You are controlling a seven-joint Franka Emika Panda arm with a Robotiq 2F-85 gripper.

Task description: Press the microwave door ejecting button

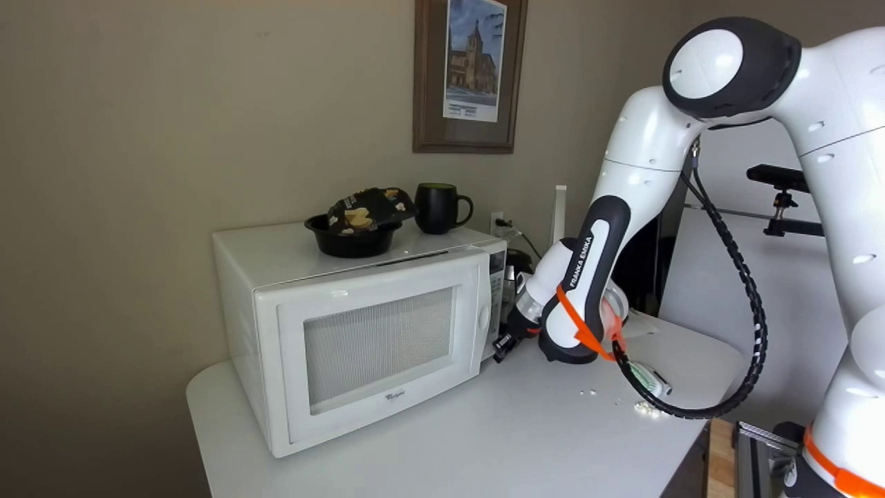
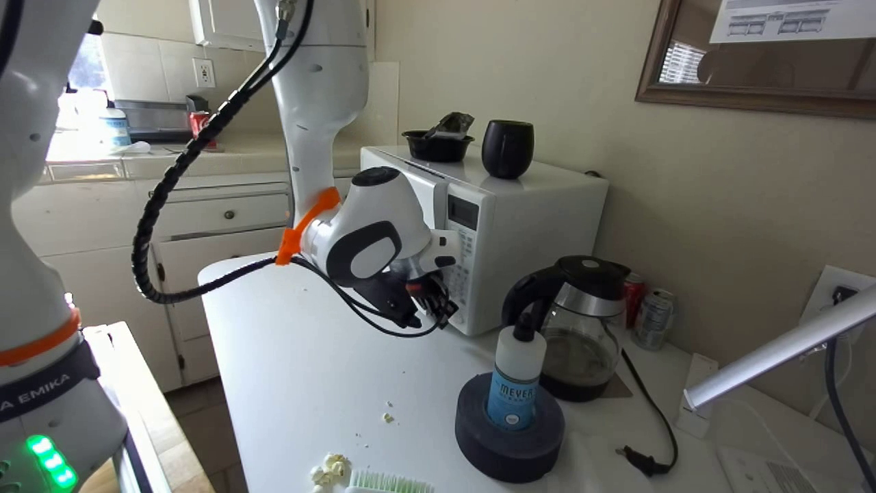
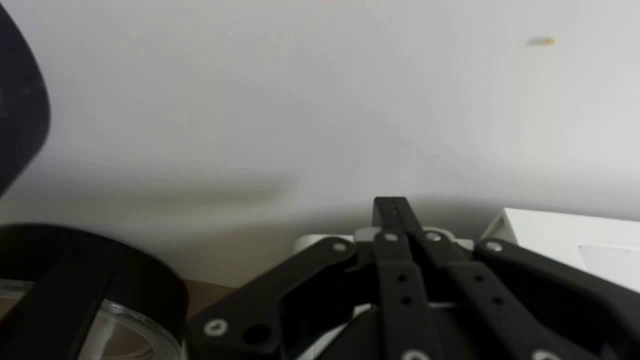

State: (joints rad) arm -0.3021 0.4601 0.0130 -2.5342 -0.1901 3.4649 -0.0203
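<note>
The white microwave (image 1: 235, 311) stands on the white table in both exterior views (image 2: 540, 226). Its door (image 1: 380, 346) is shut. My gripper (image 1: 503, 347) is low at the control-panel side of the microwave's front, near the panel (image 2: 465, 253) in an exterior view. In the wrist view the fingertips (image 3: 392, 202) are together with nothing between them. A white corner (image 3: 545, 230) of what looks like the microwave is at the right there, with a faint rectangular outline (image 3: 610, 265) that may be the button. In the exterior views the button cannot be made out. I cannot tell whether the gripper touches the microwave.
A glass kettle (image 2: 582, 356) stands beside the microwave. A soap bottle (image 2: 513, 394) stands on a dark round base (image 2: 510, 455). A bowl (image 1: 352, 242) and a mug (image 1: 435, 214) sit on the microwave. A brush (image 1: 650, 379) and crumbs lie on the table.
</note>
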